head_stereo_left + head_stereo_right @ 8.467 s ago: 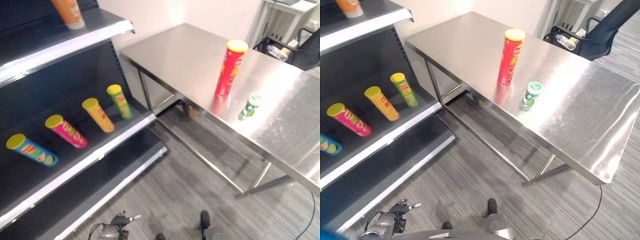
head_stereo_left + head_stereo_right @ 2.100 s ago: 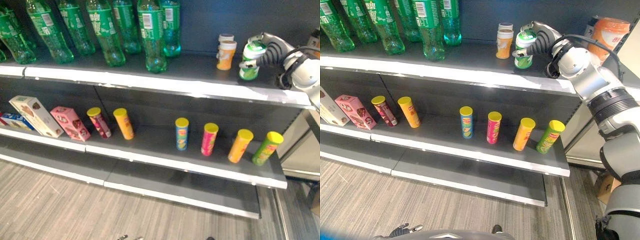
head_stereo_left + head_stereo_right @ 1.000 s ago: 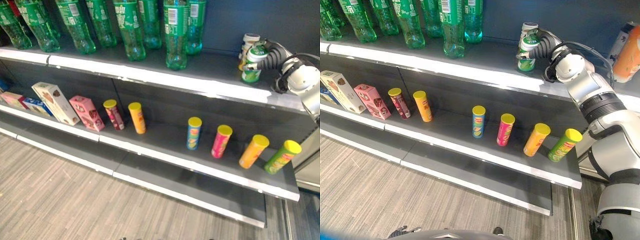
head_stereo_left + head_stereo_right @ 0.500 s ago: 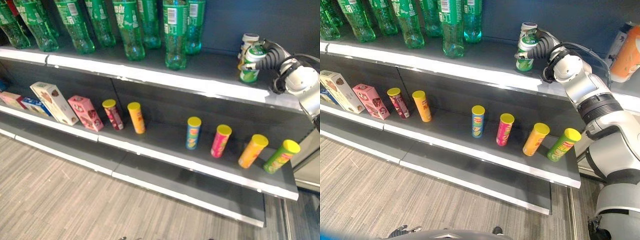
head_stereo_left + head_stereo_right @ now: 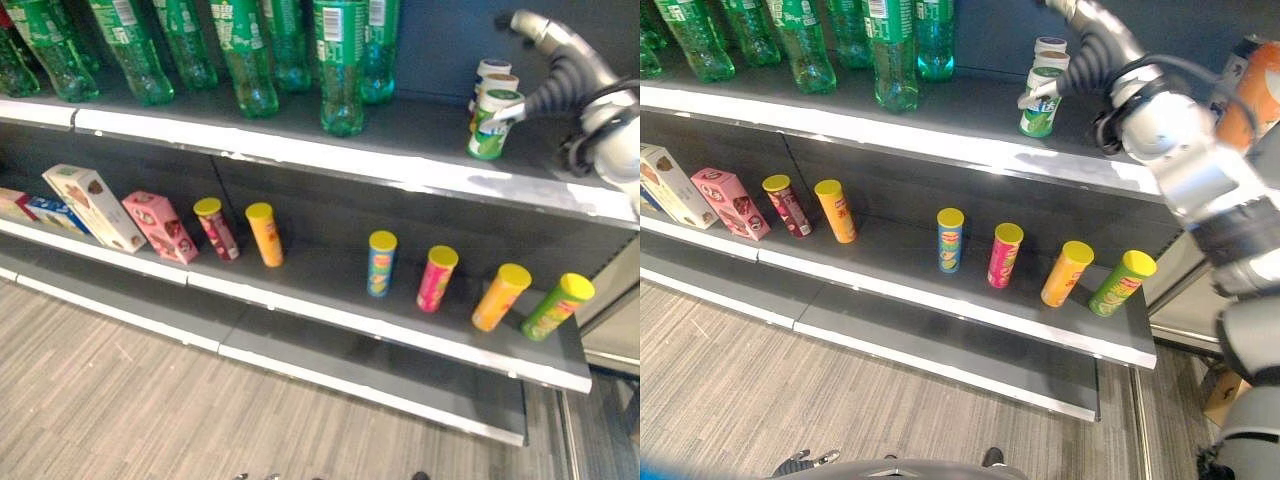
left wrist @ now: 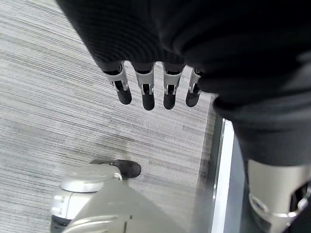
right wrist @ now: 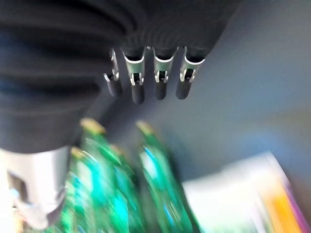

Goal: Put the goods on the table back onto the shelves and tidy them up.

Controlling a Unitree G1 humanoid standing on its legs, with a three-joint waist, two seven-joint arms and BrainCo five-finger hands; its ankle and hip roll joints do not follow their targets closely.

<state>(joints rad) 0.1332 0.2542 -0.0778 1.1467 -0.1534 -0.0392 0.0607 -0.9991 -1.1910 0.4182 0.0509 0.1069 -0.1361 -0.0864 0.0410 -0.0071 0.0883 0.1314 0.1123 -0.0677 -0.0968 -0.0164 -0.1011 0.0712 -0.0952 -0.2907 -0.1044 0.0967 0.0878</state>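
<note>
Behind green cup [image 5: 487, 125]: other cups [image 5: 492, 80]; bottles [image 5: 340, 60] beside.

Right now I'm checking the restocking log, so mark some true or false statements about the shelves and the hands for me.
1. The green can stands upright on the upper shelf. True.
2. The right hand is curled round the green can. False: its fingers are straight, open above it.
3. Green bottles stand on the upper shelf. True.
4. The left hand holds a chips tube. False: it hangs open over the floor.
5. The chips tubes lie flat. False: they stand, some leaning.
</note>
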